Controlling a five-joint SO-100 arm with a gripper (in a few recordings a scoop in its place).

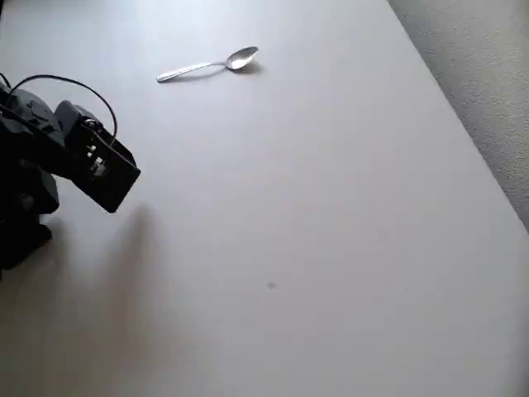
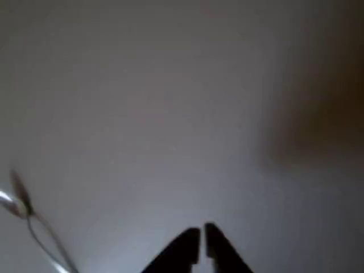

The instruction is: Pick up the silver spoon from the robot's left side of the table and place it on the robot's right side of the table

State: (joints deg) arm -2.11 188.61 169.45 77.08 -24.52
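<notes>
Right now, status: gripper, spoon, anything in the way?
Gripper shut, empty, above the table. Spoon lies flat on the table, untouched, apart from the arm. Nothing between them.

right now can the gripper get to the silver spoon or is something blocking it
Probably yes. The silver spoon lies alone on the table, with bare tabletop between it and the gripper. The fingers look nearly closed and would need to open first.
</notes>
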